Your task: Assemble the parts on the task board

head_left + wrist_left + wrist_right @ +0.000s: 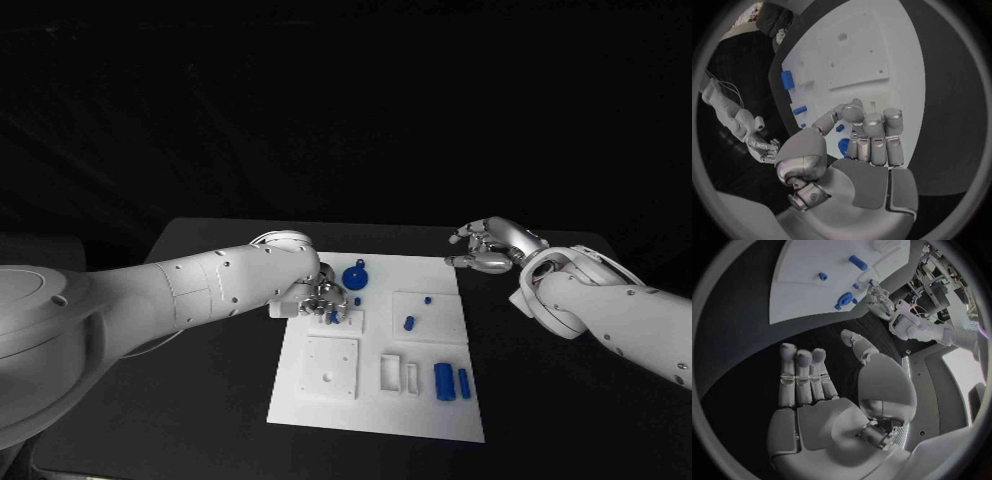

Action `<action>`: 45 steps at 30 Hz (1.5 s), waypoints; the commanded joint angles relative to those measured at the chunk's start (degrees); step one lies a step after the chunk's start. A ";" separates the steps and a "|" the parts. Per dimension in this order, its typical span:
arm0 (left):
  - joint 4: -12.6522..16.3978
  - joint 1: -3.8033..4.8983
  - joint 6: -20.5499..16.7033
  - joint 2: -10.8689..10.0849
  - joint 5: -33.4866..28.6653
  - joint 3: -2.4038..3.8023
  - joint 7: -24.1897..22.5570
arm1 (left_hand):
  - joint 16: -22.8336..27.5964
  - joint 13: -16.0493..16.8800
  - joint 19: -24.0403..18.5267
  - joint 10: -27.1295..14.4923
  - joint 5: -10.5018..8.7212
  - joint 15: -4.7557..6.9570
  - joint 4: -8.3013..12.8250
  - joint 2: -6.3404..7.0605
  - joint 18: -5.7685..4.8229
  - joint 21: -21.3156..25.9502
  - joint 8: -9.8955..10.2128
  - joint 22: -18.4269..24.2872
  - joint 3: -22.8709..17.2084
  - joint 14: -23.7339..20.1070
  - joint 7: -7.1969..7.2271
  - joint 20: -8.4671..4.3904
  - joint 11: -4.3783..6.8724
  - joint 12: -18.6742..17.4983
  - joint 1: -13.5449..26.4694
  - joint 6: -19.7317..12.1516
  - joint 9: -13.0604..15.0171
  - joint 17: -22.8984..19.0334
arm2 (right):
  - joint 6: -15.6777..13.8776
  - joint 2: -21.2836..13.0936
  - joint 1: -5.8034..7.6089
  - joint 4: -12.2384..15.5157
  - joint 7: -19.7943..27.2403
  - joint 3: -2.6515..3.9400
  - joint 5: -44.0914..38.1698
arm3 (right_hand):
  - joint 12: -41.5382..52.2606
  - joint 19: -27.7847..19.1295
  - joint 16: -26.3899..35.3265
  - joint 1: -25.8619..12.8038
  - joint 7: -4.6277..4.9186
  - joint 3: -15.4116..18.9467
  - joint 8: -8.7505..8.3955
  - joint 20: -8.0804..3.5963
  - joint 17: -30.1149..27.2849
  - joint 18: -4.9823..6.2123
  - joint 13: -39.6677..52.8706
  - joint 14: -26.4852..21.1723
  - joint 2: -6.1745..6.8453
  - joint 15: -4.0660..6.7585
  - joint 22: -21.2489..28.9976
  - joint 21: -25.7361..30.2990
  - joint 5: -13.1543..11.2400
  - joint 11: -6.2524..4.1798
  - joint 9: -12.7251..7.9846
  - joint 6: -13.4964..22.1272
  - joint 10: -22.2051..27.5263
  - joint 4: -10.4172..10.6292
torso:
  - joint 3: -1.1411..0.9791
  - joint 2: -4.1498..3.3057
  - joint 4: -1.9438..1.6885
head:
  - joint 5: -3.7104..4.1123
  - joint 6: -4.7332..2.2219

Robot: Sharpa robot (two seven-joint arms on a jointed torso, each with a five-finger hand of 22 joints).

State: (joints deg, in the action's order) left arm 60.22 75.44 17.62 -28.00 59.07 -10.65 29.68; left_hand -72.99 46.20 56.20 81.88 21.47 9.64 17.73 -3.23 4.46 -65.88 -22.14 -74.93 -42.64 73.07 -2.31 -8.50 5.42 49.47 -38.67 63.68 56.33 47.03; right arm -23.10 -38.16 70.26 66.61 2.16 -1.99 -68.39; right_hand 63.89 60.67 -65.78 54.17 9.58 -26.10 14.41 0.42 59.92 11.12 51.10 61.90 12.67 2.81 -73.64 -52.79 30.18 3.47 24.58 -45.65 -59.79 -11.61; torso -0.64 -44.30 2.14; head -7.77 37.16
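Small blue part (332, 316) half hidden under left robot hand (320, 297).

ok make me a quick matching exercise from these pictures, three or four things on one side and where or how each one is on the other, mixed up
Things:
1. left hand
2. right hand
3. round blue part
4. two long blue parts

Places or states:
A. near the board's far edge
B. over the black table, off the board, holding nothing
C. side by side at the board's near right corner
D. down on the board, at a small blue part

Pairs: 1-D, 2-B, 3-A, 4-C
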 commanded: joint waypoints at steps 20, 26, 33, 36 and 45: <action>-0.37 -0.07 1.41 0.30 -0.05 -0.05 -0.20 | -0.34 -0.07 0.37 -1.09 0.00 1.86 -0.93 -1.45 0.62 -0.35 0.02 -0.76 -8.92 -0.84 2.62 -6.85 1.13 0.27 -1.06 2.97 0.15 -0.15 | 0.81 0.08 -0.02 0.20 0.25 0.00 -0.30 | 0.37 -0.25 -0.42 0.00 0.37 -0.02 0.17 0.07 -0.10 3.88 -0.07 -0.41 -0.44 -0.15 -0.07 0.21 0.40 -0.05 -0.06 -0.03 0.33 -0.23 | -0.07 0.00 0.03 | 0.02 0.43; -0.42 -0.08 1.44 0.33 -0.05 -0.14 -0.27 | -0.36 -0.08 0.37 -1.09 -0.02 1.87 -0.93 -1.44 0.62 -0.35 0.05 -0.76 -8.91 -0.84 2.62 -6.85 1.13 0.28 -1.05 2.99 0.20 -0.17 | 0.86 0.02 -0.02 0.19 0.22 0.00 -0.30 | 0.37 -0.25 -0.43 0.00 0.37 -0.02 0.18 0.08 -0.11 3.88 -0.08 -0.42 -0.44 -0.15 -0.07 0.22 0.41 -0.05 -0.06 -0.03 0.33 -0.23 | -0.07 -0.01 0.02 | 0.03 0.45; -0.54 -0.12 1.14 0.54 0.89 -0.35 -0.18 | -0.38 -0.08 0.37 -1.08 -0.06 1.87 -0.93 -1.41 0.62 -0.35 0.10 -0.76 -8.89 -0.84 2.62 -6.85 1.13 0.30 -1.04 3.01 0.27 -0.20 | 0.91 0.02 -0.02 0.25 0.23 0.00 -0.30 | 0.38 -0.25 -0.44 0.00 0.37 -0.02 0.18 0.08 -0.13 3.88 -0.09 -0.43 -0.45 -0.15 -0.08 0.22 0.42 -0.05 -0.07 -0.03 0.34 -0.23 | -0.07 0.00 0.00 | 0.03 0.48; -0.45 -0.19 0.91 0.57 1.76 -0.44 -0.28 | -0.48 -0.09 0.40 -1.00 -0.29 1.88 -0.94 -1.42 0.63 -0.38 0.17 -0.75 -8.76 -0.81 2.63 -6.86 1.13 0.40 -0.96 3.15 0.44 -0.26 | 0.90 -0.02 -0.02 0.25 0.22 0.00 -0.30 | 0.38 -0.26 -0.44 0.00 0.37 -0.02 0.18 0.08 -0.14 3.88 -0.09 -0.43 -0.45 -0.15 -0.08 0.23 0.42 -0.05 -0.07 -0.03 0.34 -0.23 | -0.05 0.01 0.01 | 0.06 0.49; -0.73 -0.35 0.54 0.84 2.01 -0.51 -0.28 | -0.90 -0.32 0.55 -0.62 -1.79 1.84 -1.03 -1.61 0.66 -0.41 0.74 -0.65 -8.14 -0.67 2.69 -6.88 1.15 0.62 -0.52 3.84 0.98 -0.53 | 0.91 -0.04 -0.02 0.27 0.21 0.00 -0.32 | 0.38 -0.26 -0.45 0.01 0.37 -0.02 0.18 0.08 -0.15 3.88 -0.10 -0.45 -0.45 -0.15 -0.09 0.23 0.43 -0.05 -0.07 -0.02 0.35 -0.24 | -0.08 0.00 0.02 | 0.12 0.56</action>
State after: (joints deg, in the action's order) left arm 59.61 75.28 18.00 -27.26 60.23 -11.03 29.48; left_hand -73.66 45.92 56.20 81.88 19.90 9.64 17.72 -3.45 4.46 -66.11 -21.58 -74.90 -42.64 73.07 -2.64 -8.50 5.42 49.81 -38.45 64.01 57.32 46.56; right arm -22.94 -38.19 70.26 66.77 2.14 -1.99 -68.39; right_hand 63.89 60.67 -66.01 54.17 9.64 -26.10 14.41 0.42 59.86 11.11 51.05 62.01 12.67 2.70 -73.67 -52.79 30.40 3.47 24.59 -45.66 -59.79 -11.61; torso -0.71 -44.30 2.15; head -7.68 37.71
